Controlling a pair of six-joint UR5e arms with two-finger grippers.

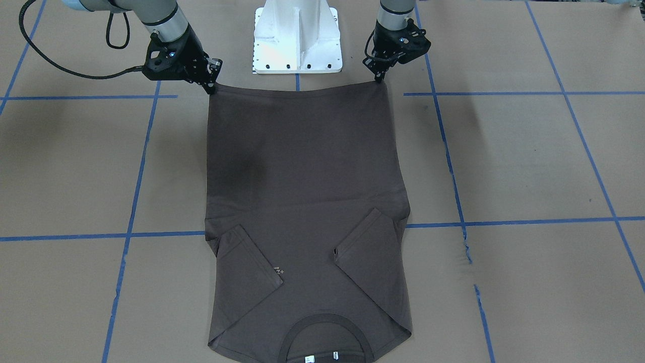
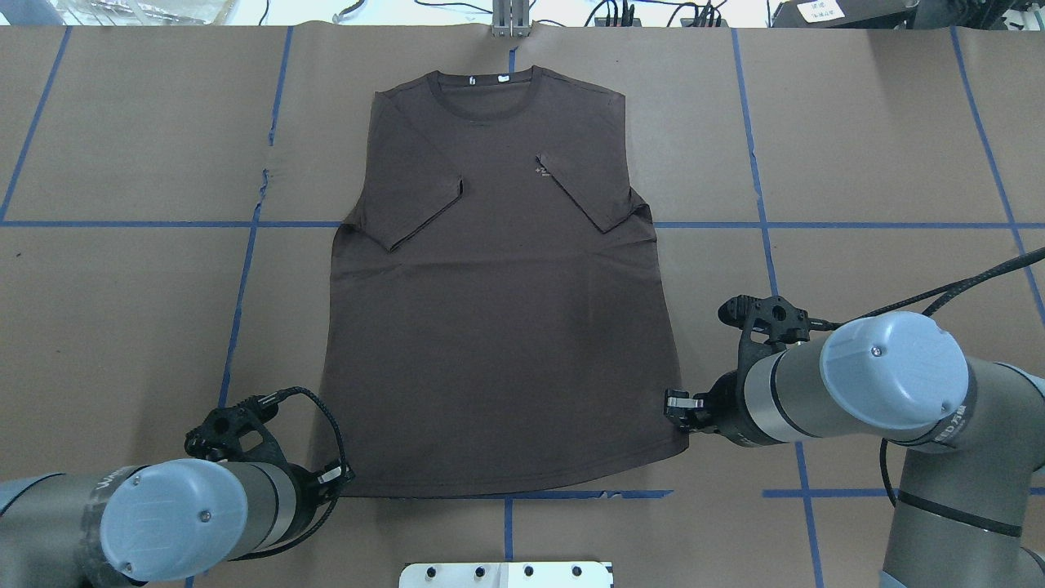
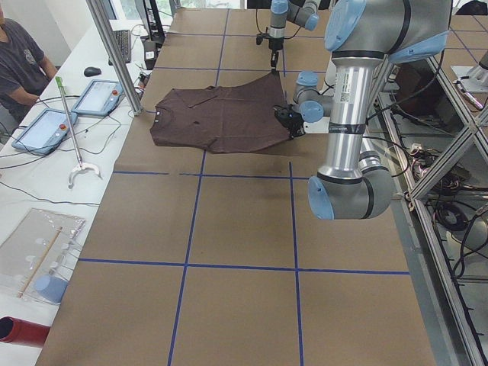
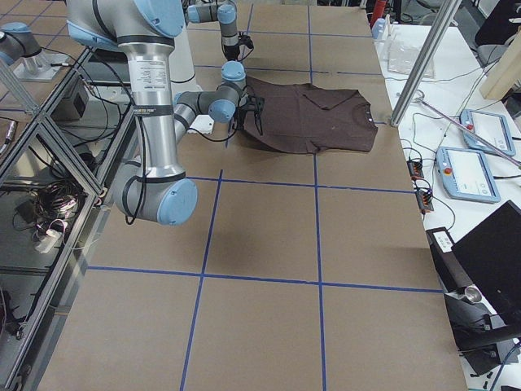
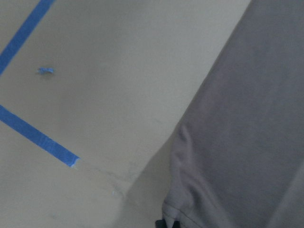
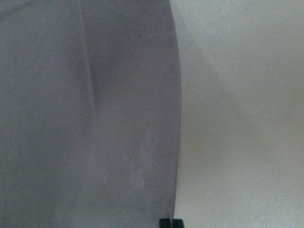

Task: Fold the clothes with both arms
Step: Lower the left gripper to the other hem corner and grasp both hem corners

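Note:
A dark brown-grey T-shirt [image 1: 302,176] lies front up on the brown paper table, both short sleeves folded in over the chest and its collar [image 2: 487,94] at the far edge. My left gripper [image 1: 379,76] is shut on one hem corner, and in the overhead view it [image 2: 336,475] sits at the shirt's near-left corner. At the other hem corner my right gripper [image 1: 210,88] is shut as well, seen from above [image 2: 676,403] at the near-right. The hem runs taut between them, slightly raised. Both wrist views show cloth [image 5: 247,118] [image 6: 85,114] close up.
The white pedestal base [image 1: 297,40] stands just behind the hem. Blue tape lines [image 2: 245,269] grid the paper-covered table. A metal post [image 3: 114,57] rises near the collar end, and a person sits beyond it by tablets [image 3: 46,130].

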